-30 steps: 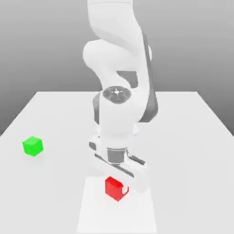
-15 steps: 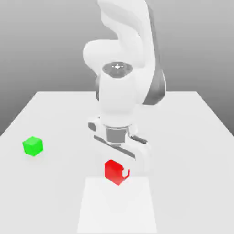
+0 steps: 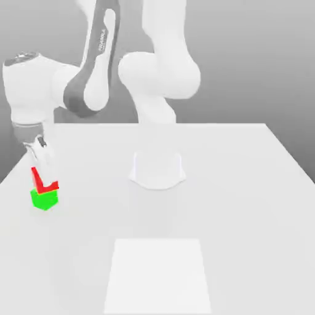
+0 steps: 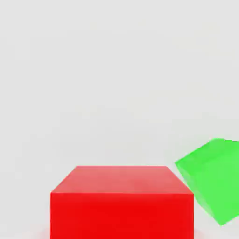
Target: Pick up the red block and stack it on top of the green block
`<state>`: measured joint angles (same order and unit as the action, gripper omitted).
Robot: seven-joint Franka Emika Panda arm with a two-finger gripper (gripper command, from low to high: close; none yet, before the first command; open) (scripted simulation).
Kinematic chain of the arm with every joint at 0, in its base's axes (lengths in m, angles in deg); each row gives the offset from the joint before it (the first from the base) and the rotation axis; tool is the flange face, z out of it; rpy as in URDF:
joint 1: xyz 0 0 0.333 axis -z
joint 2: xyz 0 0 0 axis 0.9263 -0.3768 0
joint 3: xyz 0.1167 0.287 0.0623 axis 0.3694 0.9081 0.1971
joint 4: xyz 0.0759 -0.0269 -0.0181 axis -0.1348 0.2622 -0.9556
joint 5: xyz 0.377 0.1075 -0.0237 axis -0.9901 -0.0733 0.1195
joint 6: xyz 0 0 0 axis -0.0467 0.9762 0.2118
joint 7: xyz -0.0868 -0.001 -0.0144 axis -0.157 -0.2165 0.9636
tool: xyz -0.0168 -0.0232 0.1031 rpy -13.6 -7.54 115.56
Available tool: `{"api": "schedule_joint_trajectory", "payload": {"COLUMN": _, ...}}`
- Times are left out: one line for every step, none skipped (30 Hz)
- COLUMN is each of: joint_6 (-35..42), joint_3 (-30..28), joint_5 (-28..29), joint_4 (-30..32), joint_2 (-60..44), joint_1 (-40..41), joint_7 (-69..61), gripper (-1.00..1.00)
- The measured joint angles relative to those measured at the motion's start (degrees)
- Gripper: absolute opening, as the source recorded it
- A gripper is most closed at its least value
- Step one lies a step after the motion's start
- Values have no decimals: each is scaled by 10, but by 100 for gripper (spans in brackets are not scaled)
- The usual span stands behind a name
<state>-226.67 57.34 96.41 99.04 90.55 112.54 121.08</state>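
1. The claw (image 3: 42,175) is clamped on the red block (image 3: 44,183), carrying it at the exterior view's left side of the white tabletop (image 3: 246,203).
2. From the exterior view, the red block hangs just above the green block (image 3: 44,199); the two look close to touching, but I cannot tell whether there is a gap.
3. The hand view shows otherwise for alignment: the green block (image 4: 212,184) lies off to one side of the red block (image 4: 122,201), and turned at an angle to it, not squarely beneath.
4. My judgement: the coming move turns on that sideways offset. The claw needs to slide across until red covers green, then lower.
5. Letting go now would risk the red block catching an edge and tipping off.
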Motion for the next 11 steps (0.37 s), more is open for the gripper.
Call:
{"api": "schedule_joint_trajectory", "payload": {"joint_6": -4, "joint_3": -14, "joint_5": 1, "joint_4": 1, "joint_2": -2, "joint_1": 10, "joint_7": -14, "gripper": -100}}
{"api": "schedule_joint_trajectory", "payload": {"joint_6": -16, "joint_3": -22, "joint_5": -3, "joint_4": 1, "joint_2": -14, "joint_1": 13, "joint_7": -24, "gripper": -100}}
{"api": "schedule_joint_trajectory", "payload": {"joint_6": -32, "joint_3": -27, "joint_5": -12, "joint_4": 1, "joint_2": -31, "joint_1": 12, "joint_7": -34, "gripper": -100}}
{"api": "schedule_joint_trajectory", "payload": {"joint_6": -50, "joint_3": -33, "joint_5": -23, "joint_4": 0, "joint_2": -49, "joint_1": 7, "joint_7": -43, "gripper": -100}}
{"api": "schedule_joint_trajectory", "payload": {"joint_6": -69, "joint_3": -35, "joint_5": -40, "joint_4": 0, "joint_2": -70, "joint_1": 2, "joint_7": -56, "gripper": -100}}
{"api": "schedule_joint_trajectory", "payload": {"joint_6": -89, "joint_3": -34, "joint_5": -63, "joint_4": -1, "joint_2": -91, "joint_1": -4, "joint_7": -72, "gripper": -100}}
{"api": "schedule_joint_trajectory", "payload": {"joint_6": -109, "joint_3": -29, "joint_5": -91, "joint_4": -1, "joint_2": -113, "joint_1": -5, "joint_7": -92, "gripper": -100}}
{"api": "schedule_joint_trajectory", "payload": {"joint_6": -128, "joint_3": -15, "joint_5": -125, "joint_4": -2, "joint_2": -135, "joint_1": -1, "joint_7": -116, "gripper": -100}}
{"api": "schedule_joint_trajectory", "payload": {"joint_6": -138, "joint_3": -8, "joint_5": -144, "joint_4": -3, "joint_2": -146, "joint_1": 0, "joint_7": -129, "gripper": 100}}
{"api": "schedule_joint_trajectory", "payload": {"joint_6": -138, "joint_3": -8, "joint_5": -144, "joint_4": -3, "joint_2": -146, "joint_1": 0, "joint_7": -129, "gripper": 100}}
{"api": "schedule_joint_trajectory", "payload": {"joint_6": -138, "joint_3": -8, "joint_5": -144, "joint_4": -3, "joint_2": -146, "joint_1": 0, "joint_7": -129, "gripper": 100}}
